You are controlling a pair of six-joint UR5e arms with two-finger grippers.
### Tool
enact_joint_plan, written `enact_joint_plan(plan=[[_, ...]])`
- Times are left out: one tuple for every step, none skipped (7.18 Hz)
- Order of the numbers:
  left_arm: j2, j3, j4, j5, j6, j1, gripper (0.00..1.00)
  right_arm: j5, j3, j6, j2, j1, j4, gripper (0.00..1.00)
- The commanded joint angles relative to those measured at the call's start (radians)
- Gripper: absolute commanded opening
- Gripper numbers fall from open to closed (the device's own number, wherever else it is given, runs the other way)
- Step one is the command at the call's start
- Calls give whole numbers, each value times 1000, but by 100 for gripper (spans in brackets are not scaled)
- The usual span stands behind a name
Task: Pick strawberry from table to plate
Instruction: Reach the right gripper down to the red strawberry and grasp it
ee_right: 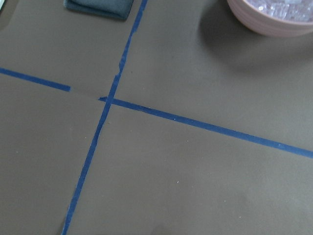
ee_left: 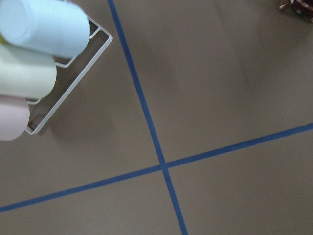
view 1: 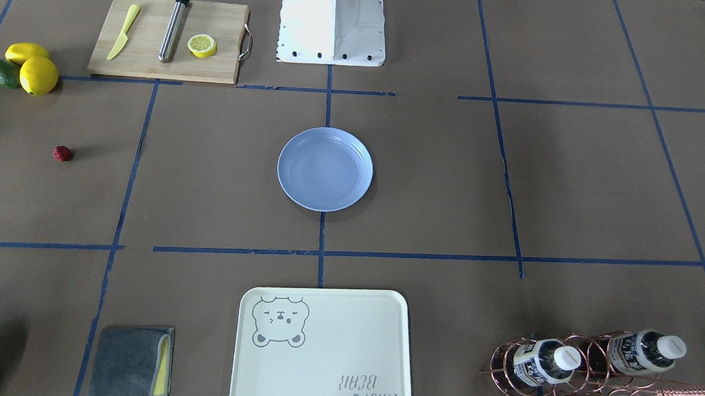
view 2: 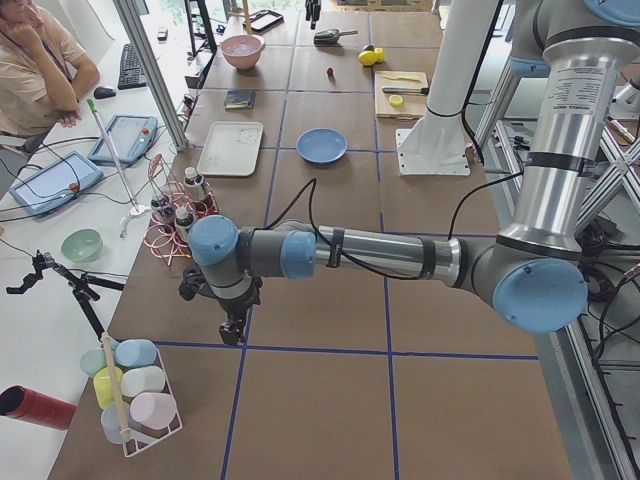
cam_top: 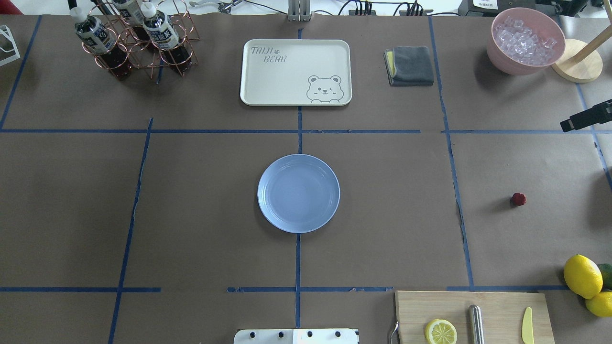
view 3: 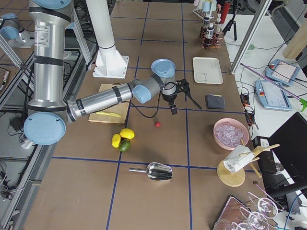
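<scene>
The tiny dark-red bumpy strawberry [cam_top: 518, 199] is seen lying on the brown blue-taped table [cam_top: 382, 215], well apart from the round light-blue plate [cam_top: 270, 193]. The right gripper is shown with its jaws open and empty.

Robotics lab — taped-grid table [cam_top: 191, 200], teach pendant [view 2: 125, 138].

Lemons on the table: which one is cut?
The lemon half on the wooden cutting board, beside the steel tube. The two whole lemons lie off the board, next to a green fruit.
</scene>
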Motion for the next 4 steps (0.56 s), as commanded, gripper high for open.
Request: enact_joint_plan(plan=[[13,-27,1,-8,-4,-5,100,-131,-93,143,-99,-130,277,99],[15,-31,1,-7,-2,-5,100,-187,-148,220,-99,-193,354,98],[18,-44,1,-7,-2,-5,100,-295,-152,277,-99,-277,366,98],[15,-44,0,-7,-2,-4,100,-337,-152,338,-94,-340,367,96]])
